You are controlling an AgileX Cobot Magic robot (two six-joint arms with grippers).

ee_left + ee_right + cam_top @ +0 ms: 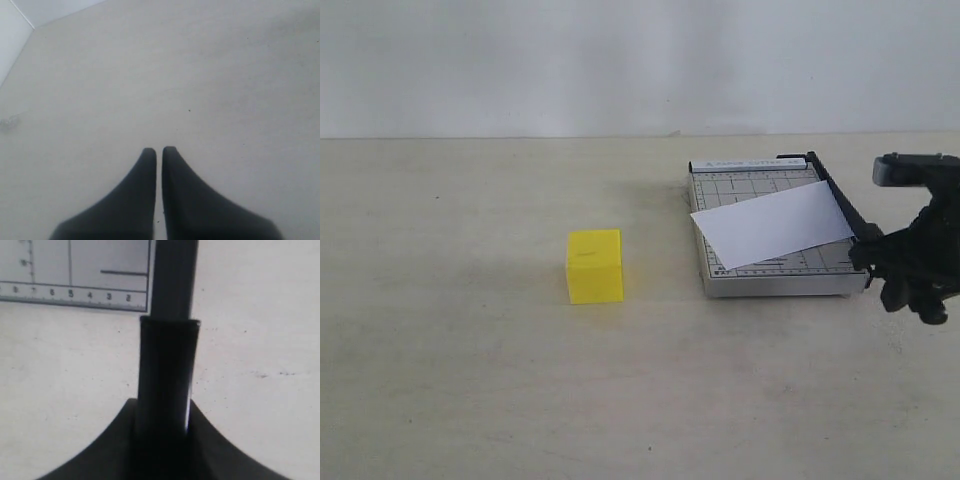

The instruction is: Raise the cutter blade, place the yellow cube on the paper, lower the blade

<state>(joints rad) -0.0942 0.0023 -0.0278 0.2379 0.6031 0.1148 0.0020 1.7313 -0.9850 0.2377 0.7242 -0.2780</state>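
Grip firm with the right tool point(163, 406), clenched on the thick rounded handle point(167, 360) of the long black cutter blade point(840, 200) lying flat along the small grey gridded board point(740, 190); raise in a smooth arc, no twisting. Leave the left tool point(159, 150) shut, empty, over bare tabletop point(200, 75). Note the bright yellow plastic cube point(594, 266), well left of the plain white paper sheet point(772, 225).

The left end effector point(159, 151) and right end effector point(162, 407) are matte black, with curved tapering fingers point(127, 205).
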